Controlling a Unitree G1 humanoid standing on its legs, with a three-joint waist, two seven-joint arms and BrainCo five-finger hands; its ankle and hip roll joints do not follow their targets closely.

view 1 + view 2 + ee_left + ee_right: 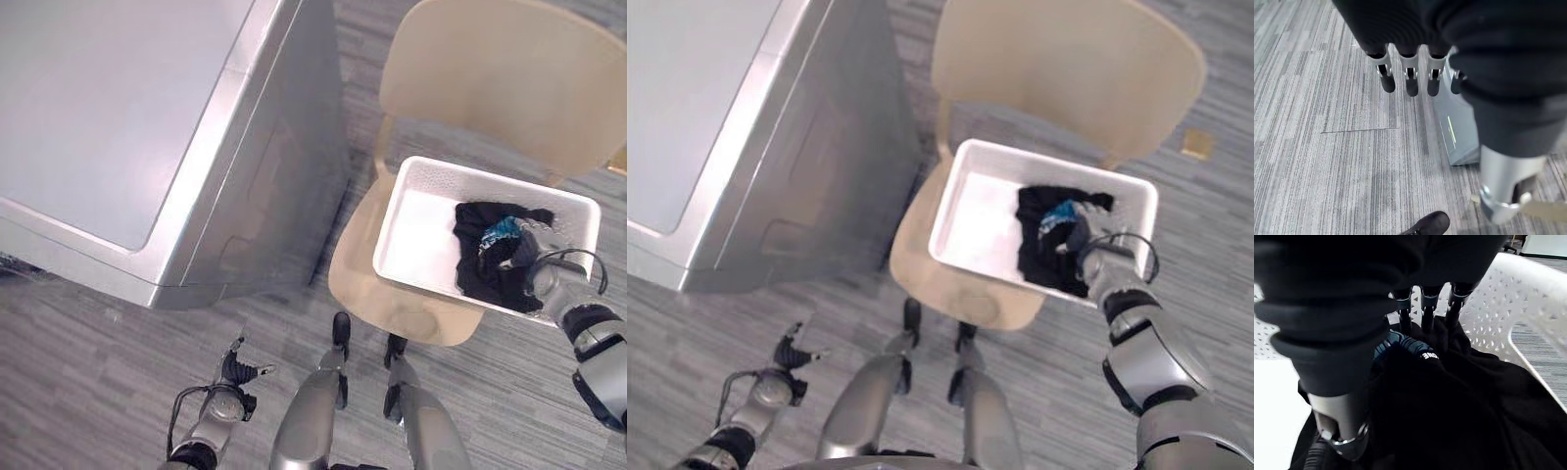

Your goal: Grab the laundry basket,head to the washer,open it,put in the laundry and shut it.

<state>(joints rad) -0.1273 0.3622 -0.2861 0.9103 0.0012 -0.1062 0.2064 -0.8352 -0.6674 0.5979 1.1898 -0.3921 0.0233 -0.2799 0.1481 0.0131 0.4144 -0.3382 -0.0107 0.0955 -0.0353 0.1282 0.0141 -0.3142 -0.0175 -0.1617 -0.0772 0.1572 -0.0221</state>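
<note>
A white laundry basket (423,240) rests on the seat of a beige chair (509,78). Black laundry (482,279) with a blue piece (1400,345) lies bunched in the basket's right end. My right hand (534,250) reaches down into the basket and presses into the black cloth (1464,406). The silver-grey washer (118,108) stands to the left of the chair, its top lid flat and closed. My left hand (238,370) hangs low over the floor in front of the washer, its fingers (1410,73) straight and holding nothing.
The chair's seat edge nearly touches the washer's right side (284,166). Grey striped carpet (98,392) spreads in front of both. A small tan object (1197,144) lies on the floor beyond the chair.
</note>
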